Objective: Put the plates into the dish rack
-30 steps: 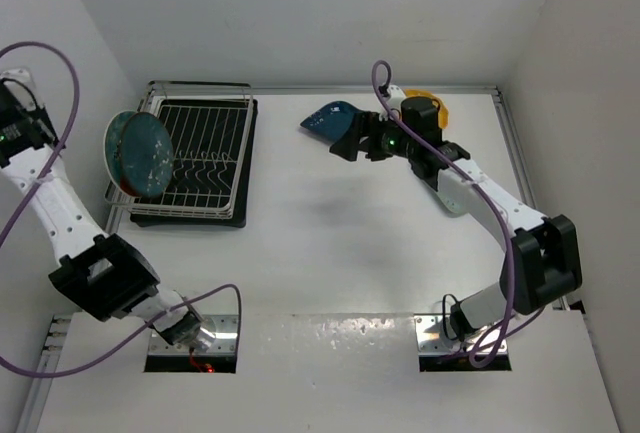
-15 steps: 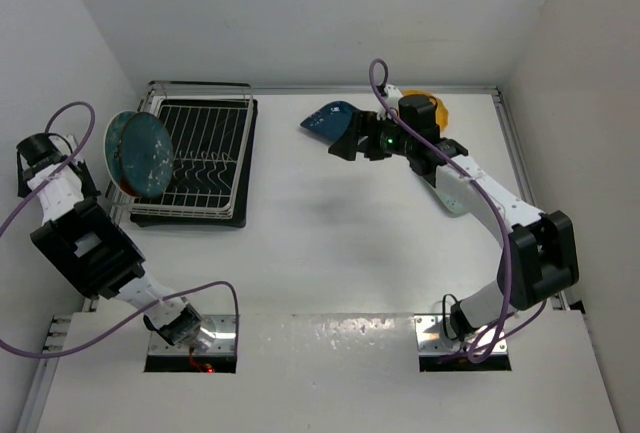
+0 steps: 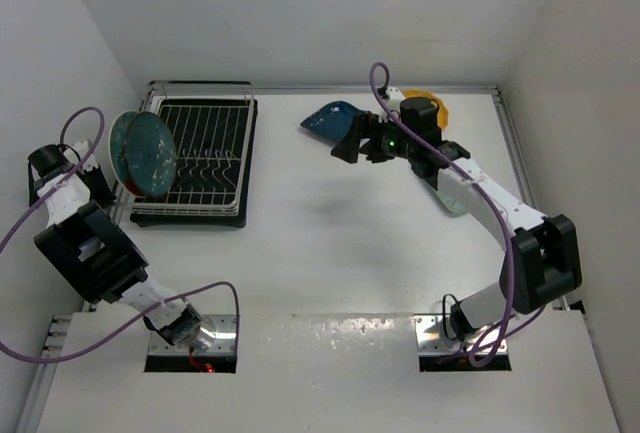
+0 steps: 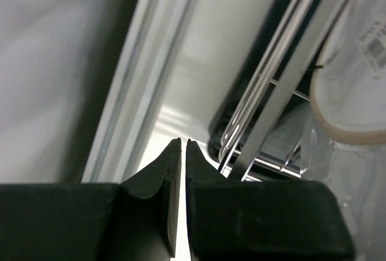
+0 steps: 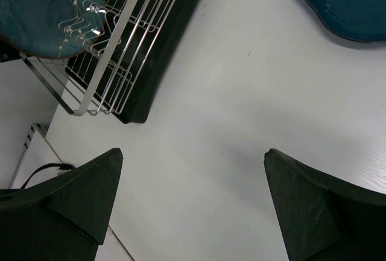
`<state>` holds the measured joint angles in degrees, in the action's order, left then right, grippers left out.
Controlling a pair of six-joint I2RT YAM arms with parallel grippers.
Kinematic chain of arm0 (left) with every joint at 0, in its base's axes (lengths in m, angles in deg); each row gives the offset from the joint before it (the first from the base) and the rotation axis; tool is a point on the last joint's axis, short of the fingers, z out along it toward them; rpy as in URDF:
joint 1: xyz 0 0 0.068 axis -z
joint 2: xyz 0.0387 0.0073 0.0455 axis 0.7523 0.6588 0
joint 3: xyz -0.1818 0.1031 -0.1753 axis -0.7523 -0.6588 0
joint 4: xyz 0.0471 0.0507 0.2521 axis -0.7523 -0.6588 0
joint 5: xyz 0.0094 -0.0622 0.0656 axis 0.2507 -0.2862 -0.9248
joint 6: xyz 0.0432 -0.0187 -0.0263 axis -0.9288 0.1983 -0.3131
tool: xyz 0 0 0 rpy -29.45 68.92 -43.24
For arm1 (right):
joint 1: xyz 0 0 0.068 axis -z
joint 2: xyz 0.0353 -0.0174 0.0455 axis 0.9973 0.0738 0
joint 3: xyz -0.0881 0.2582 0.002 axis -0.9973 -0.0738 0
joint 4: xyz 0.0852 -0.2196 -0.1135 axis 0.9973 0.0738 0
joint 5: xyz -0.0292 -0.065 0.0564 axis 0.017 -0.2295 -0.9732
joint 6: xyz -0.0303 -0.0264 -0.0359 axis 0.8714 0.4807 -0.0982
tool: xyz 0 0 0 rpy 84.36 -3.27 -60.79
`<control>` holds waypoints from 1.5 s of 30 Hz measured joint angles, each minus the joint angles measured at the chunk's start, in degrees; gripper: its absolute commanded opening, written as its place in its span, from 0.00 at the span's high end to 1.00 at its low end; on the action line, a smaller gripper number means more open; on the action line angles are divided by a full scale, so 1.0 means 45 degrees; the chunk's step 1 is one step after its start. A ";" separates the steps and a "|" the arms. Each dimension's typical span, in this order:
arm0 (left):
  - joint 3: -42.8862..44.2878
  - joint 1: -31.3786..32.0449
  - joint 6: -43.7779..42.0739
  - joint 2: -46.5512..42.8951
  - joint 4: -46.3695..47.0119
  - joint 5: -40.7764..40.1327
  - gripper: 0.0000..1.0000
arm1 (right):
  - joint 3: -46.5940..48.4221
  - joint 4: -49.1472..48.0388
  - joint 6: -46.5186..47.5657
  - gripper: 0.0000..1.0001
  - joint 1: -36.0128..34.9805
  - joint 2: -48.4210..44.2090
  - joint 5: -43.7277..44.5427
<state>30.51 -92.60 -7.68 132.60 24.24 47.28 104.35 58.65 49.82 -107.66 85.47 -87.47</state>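
The white wire dish rack (image 3: pixel 205 153) on its black tray stands at the far left. A round dark teal plate (image 3: pixel 145 151) stands upright at its left end; behind it only the pale rim of a second plate (image 3: pixel 111 143) shows. My left gripper (image 3: pixel 97 183) is shut and empty, just left of the rack, with its tips (image 4: pixel 180 143) beside the rack wire (image 4: pixel 265 92) and a plate's white underside (image 4: pixel 356 86). The dark blue leaf-shaped plate (image 3: pixel 328 118) lies at the far middle. My right gripper (image 3: pixel 355 141) is open and empty beside it (image 5: pixel 344 2). The yellow plate (image 3: pixel 432 101) is partly hidden by the right arm. The mint plate is partly hidden too.
White walls close in the table on the left, far and right sides. A metal rail (image 4: pixel 139 74) runs along the left edge beside the rack. The right wrist view shows the rack's near corner (image 5: pixel 120 86) and bare table below the gripper (image 5: pixel 193 152).
My left arm has swung back and down along the left wall, close to the teal plate, which now stands slightly more to the right. The right arm has hardly moved.
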 measured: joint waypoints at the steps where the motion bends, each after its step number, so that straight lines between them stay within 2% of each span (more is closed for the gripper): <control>1: -0.0078 0.0024 -0.0019 -0.0073 0.0000 0.0097 0.88 | -0.0005 0.0005 0.0010 0.00 0.0000 -0.0015 0.0005; 7: -0.0146 0.0102 -0.0160 -0.0631 -0.0301 0.0398 0.88 | -0.0248 -0.0005 0.0034 0.00 0.0049 -0.0175 0.0019; 10: -0.0146 0.0136 -0.0243 -0.0918 -0.0389 0.0306 0.85 | -0.0393 0.0005 -0.0049 0.00 0.0277 -0.0253 0.0058; 13: -0.0097 0.0175 -0.0325 -0.1044 -0.0466 -0.0019 0.78 | -0.0374 0.0141 -0.0257 0.00 0.0797 -0.0238 0.0389; 16: 0.0355 0.0170 -0.0335 -0.1044 -0.0772 -0.0631 0.69 | 0.0214 0.0957 -0.0505 0.11 0.1671 0.0204 0.1039; 17: 0.0588 0.0170 -0.0359 -0.1044 -0.0840 -0.0831 0.66 | 0.0578 0.1141 -0.0612 0.18 0.2025 0.0520 0.1234; 18: 0.0860 0.0170 -0.0350 -0.1044 -0.0903 -0.1020 0.64 | 0.1049 0.1433 -0.0738 0.33 0.2414 0.0933 0.1511; 20: 0.1462 0.0170 -0.0384 -0.1069 -0.0913 -0.1379 0.55 | 0.1889 0.1593 -0.0996 0.47 0.3191 0.1802 0.2016; 21: 0.1739 0.0170 -0.0364 -0.1122 -0.0942 -0.1506 0.50 | 0.2244 0.1622 -0.1093 0.51 0.3594 0.2254 0.2390; 22: 0.1972 0.0170 -0.0369 -0.1219 -0.0942 -0.1613 0.48 | 0.2506 0.1656 -0.1205 0.50 0.3900 0.2628 0.2754; 23: 0.2161 0.0170 -0.0325 -0.1360 -0.0957 -0.1690 0.47 | 0.2788 0.1846 -0.1365 0.44 0.4197 0.3026 0.3118; 24: 0.2317 0.0170 -0.0301 -0.1559 -0.0962 -0.1710 0.45 | 0.3084 0.2025 -0.1477 0.28 0.4488 0.3415 0.3517; 27: 0.2841 0.0170 -0.0277 -0.2254 -0.1141 -0.1549 0.43 | 0.3968 0.2395 -0.1603 0.19 0.5217 0.4605 0.4386; 32: 0.4405 0.0272 -0.0083 -0.2676 -0.1423 -0.0724 0.40 | 0.6785 0.2633 -0.1642 0.19 0.5945 0.7582 0.5061; 36: 0.4750 0.0544 0.0015 -0.2696 -0.1642 -0.0282 0.40 | 0.8534 0.2331 -0.1200 0.29 0.6096 0.9583 0.5882; 42: 0.4779 0.0801 -0.0194 -0.2696 -0.2331 -0.0223 0.39 | 1.1162 0.2467 -0.0665 0.36 0.6169 1.1944 0.6669; 45: 0.4862 0.0850 -0.0321 -0.2696 -0.2565 -0.0296 0.39 | 1.1570 0.2574 -0.0767 0.40 0.6169 1.2434 0.6970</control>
<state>52.39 -88.78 -9.13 120.47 12.70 45.95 156.41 70.23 46.36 -79.90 141.42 -56.11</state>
